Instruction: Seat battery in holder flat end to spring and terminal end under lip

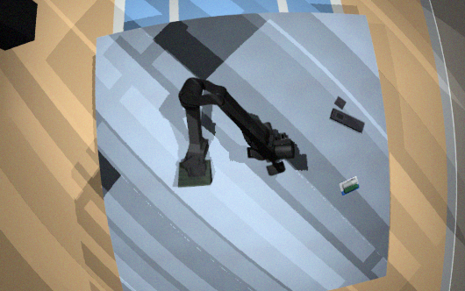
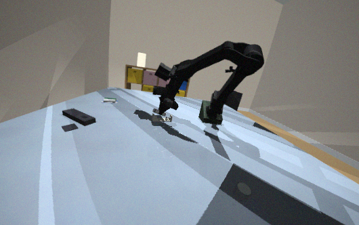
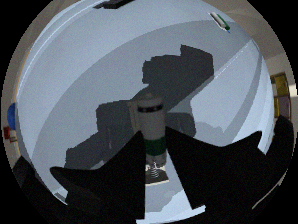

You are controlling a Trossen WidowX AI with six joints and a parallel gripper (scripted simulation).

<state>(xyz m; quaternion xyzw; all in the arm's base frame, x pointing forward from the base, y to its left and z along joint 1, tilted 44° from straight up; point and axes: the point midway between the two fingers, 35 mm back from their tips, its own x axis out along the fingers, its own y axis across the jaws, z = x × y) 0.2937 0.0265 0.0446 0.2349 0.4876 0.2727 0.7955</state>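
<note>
Battery, small cylinder [image 3: 150, 129], pale grey casing with a green band and a darker lower part: clamped between the two dark fingers of the black parallel-jaw gripper [image 3: 154, 165], jaws closed on its lower body, the pale end projecting toward the wrist camera. Location: held low over the blue-grey striped table top [image 2: 101, 162], close above a small dark holder with pale metal fittings [image 2: 162, 118]; whether the battery touches the holder cannot be told. Handling, by judgement: rigid, light, smooth-skinned and round, so liable to roll or pivot in a flat-pad grip; best taken across the mid-body, leaving both ends free for spring and lip. The holder looks slight and unfixed; likely to slide under side load. Nearby, not involved: a flat black bar [image 2: 78, 116], a small dark tile [image 2: 70, 127], a green-and-white block [image 1: 349, 185].
</note>
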